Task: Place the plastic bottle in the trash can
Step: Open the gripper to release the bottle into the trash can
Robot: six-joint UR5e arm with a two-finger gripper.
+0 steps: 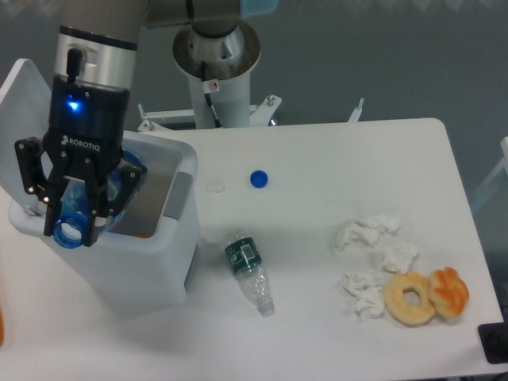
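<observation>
— Where's your plastic bottle (77,213) right now?
— In the gripper (70,224), fingers clamped on it, its round mouth facing the camera — hanging over the open trash can (151,262), above the can's left front rim.
— And what's around the can?
— To its right on the table (357,159) you've got a clear green-labelled bottle (249,272) lying flat, and beyond that a small blue cap (258,178).
</observation>
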